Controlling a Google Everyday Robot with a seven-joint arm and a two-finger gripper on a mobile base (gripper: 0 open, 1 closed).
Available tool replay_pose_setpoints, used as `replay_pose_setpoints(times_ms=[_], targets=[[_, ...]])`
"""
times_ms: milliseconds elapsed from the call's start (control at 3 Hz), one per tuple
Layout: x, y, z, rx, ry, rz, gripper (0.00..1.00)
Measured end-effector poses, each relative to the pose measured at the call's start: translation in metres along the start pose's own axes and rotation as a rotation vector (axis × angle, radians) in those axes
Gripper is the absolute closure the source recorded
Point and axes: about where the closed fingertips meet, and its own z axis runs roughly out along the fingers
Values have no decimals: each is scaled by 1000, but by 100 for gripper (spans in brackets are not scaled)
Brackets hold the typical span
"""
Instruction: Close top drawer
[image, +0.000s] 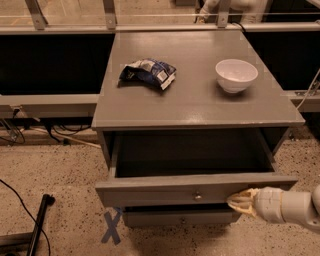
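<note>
The top drawer (165, 189) is a wide grey drawer with a small round metal knob (198, 196) at the centre of its flat front. It stands partly pulled out of the grey cabinet (195, 107), and its inside looks empty. My gripper (240, 201) comes in from the lower right on a white arm, and its pale tip rests against the right part of the drawer's front, right of the knob. A lower grey drawer (180, 217) shows beneath the top one.
On the cabinet top lie a crumpled blue chip bag (148, 73) and a white bowl (236, 75). A blue tape cross (112, 227) marks the speckled floor. A black pole (39, 220) and cables lie at the lower left. A railing runs behind.
</note>
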Motion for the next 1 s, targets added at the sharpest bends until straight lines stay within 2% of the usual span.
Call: replay_pose_setpoints(times_ms=[667, 1000], targets=[[-20, -78, 23, 25, -26, -60, 100], [-18, -110, 31, 25, -25, -65, 100]])
